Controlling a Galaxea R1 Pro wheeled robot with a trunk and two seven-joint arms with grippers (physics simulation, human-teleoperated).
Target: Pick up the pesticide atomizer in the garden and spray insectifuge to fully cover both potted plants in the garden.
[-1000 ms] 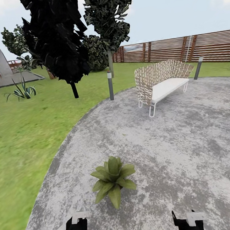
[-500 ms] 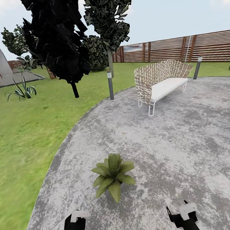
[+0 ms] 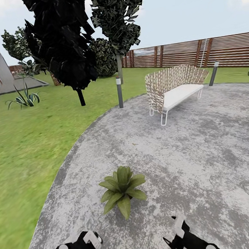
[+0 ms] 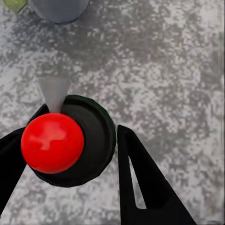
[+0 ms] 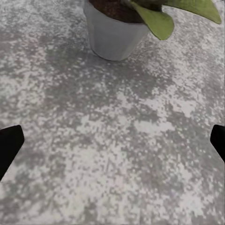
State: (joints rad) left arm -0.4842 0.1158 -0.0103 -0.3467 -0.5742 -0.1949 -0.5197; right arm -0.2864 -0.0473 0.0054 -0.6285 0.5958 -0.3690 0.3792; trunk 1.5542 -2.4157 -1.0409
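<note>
at the near edge of the round stone patio [image 3: 205,157] the two black arms reach in low, the left pincer [image 3: 91,239] toward the lawn side and the right pincer [image 3: 176,232] toward the patio's middle. along the left wrist, the left pincer's two dark fingers [image 4: 140,183] stand on either side of the pesticide atomizer [image 4: 70,140], seen from above as a dark green round body with a red cap and a pale nozzle; the fingers look pressed to its sides, clamped on it, and the speckled stone lies below. along the right wrist, the right pincer's fingertips [image 5: 8,143] sit far apart at the two sides of the picture with bare stone between them, so it is spread wide and holds nothing. just beyond both pincers, near the patio's near edge, stands a potted plant [image 3: 123,191], a low rosette of broad pointed green leaves; the right wrist view shows its small grey pot [image 5: 112,35] on the stone with a leaf hanging over the rim. green lawn [image 3: 23,151] wraps the patio's left edge. farther on, at the patio's far left edge, a grey lamp post [image 3: 119,92] stands upright, and a wicker bench [image 3: 174,88] with a white seat sits near the far edge. behind them are dark trees [image 3: 65,42], a spiky agave [image 3: 23,98] on the lawn, and a brown slatted fence [image 3: 209,53] along the back.
</note>
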